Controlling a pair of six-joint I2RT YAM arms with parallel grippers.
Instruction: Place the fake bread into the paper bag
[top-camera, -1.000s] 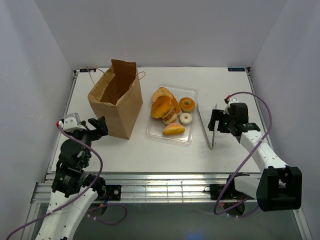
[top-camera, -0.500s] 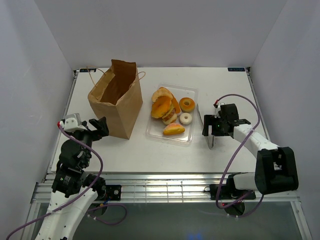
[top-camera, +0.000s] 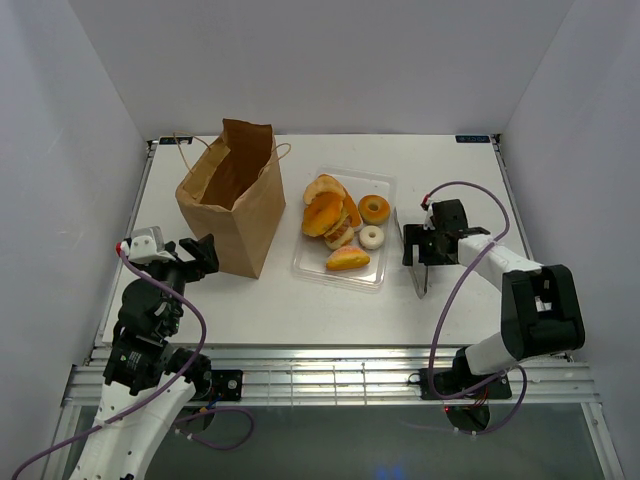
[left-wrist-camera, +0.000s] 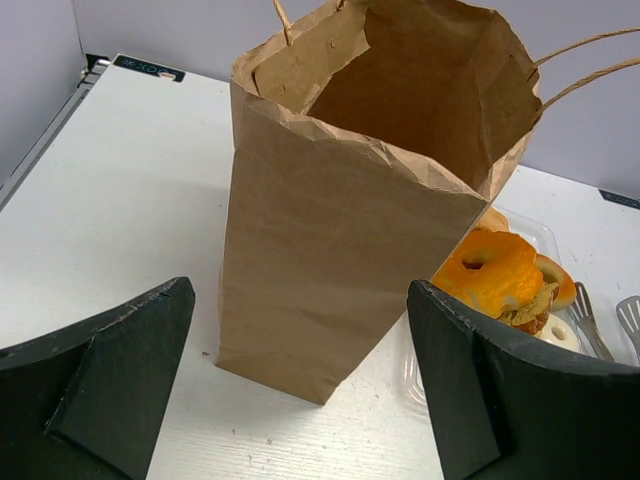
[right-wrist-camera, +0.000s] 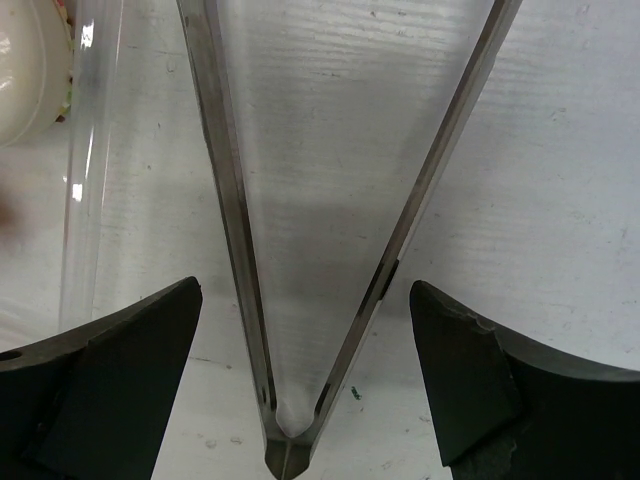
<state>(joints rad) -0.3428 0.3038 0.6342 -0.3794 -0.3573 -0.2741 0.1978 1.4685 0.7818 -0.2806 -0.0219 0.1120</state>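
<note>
Fake bread lies untouched in its tray while the right hand, spread wide, has dropped astride the tongs.

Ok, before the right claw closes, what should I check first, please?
1. Right claw open: ok.
2. It straddles the tongs on the table: ok.
3. Tongs gripped: not ok, not yet.
4. Bag upright, mouth open: ok.
5. Bread in the tray: ok.
6. Left claw open, holding nothing: ok.
</note>
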